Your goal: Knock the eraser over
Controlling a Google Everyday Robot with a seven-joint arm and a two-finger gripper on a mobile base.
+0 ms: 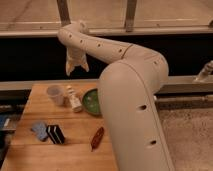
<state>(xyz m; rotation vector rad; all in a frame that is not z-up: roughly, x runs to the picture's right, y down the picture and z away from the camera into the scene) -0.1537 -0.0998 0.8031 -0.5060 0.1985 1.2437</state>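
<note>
**Gripper high over the table's far edge, eraser low at the near left**

Your gripper [76, 64] is hanging in the air above and beyond the far edge of the table [30, 112], pointing downward and carrying nothing that can be seen. You can tell from this view that it is partly open. The arm [131, 95] is arching in from the right and filling the right half of the view, so only the table's left part is showing.

Below the gripper, a pale cup [55, 94] and a small white bottle [74, 99] are standing near the far edge. A green bowl [91, 101] is sitting just to their right, partly behind the arm.

The eraser [55, 134] is sitting toward the near left of the table, touching or just beside a blue-grey pad [39, 130] on its left. A red-brown object [97, 138] is lying apart on its right. The eraser appears to be standing on end, its white stripes running up its length.

From the gripper, the eraser is lying well below, nearer the camera and slightly left. You are therefore looking at a long descent past the cup and bottle. A sideways push near the top of the eraser would likely be tipping it.
</note>
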